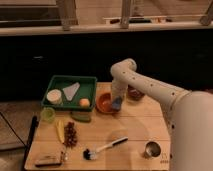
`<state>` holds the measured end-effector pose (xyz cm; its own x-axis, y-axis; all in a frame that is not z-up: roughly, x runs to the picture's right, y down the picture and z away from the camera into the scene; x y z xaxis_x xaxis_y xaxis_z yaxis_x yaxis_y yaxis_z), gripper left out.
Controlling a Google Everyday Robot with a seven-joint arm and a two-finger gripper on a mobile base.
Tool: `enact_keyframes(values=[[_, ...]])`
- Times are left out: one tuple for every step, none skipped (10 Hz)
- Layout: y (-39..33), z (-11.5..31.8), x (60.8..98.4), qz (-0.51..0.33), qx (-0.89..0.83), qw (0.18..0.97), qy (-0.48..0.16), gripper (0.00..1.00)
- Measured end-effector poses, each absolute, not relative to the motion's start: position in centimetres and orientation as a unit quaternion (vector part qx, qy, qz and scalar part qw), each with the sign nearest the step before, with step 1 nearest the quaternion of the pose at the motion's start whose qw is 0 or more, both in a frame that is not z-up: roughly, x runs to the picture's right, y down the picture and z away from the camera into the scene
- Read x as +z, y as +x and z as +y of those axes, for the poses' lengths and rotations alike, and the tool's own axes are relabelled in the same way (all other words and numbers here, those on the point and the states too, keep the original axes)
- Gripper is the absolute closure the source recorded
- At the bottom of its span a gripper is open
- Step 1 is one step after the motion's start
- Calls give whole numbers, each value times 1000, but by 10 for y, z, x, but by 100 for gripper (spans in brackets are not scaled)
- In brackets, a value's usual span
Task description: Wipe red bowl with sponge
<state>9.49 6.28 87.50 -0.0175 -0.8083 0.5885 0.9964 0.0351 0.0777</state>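
Observation:
The red bowl [104,103] is wide and orange-red and sits on the wooden table [135,127], just right of the green tray. My gripper [117,101] reaches down from the white arm [131,75] over the bowl's right rim. It is shut on the small blue-grey sponge [117,105], which rests against the inside of the bowl at its right edge. The arm hides the bowl's far right rim.
A smaller, darker bowl [135,93] stands right behind the arm. The green tray [86,83] holds a white disc, a pale wedge and an orange lump [84,102]. A green cup [48,114], a banana, grapes [71,134], a black-bristled brush [104,148] and a metal cup [151,148] lie in front.

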Motion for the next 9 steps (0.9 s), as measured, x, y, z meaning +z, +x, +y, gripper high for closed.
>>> enact_keyframes(values=[[99,57,878,-243,-664,681,-188,99],[99,51,882,-241,-664,684,-184,99],[97,46,885,-241,-666,682,-181,99],[85,44,888,-247,-672,676,-176,99],[76,43,890,-251,-677,670,-173,99],[61,43,892,-259,-685,659,-170,99],[53,45,891,-267,-690,652,-167,99],[53,47,888,-271,-692,648,-166,99],[53,48,885,-273,-693,647,-164,99]])
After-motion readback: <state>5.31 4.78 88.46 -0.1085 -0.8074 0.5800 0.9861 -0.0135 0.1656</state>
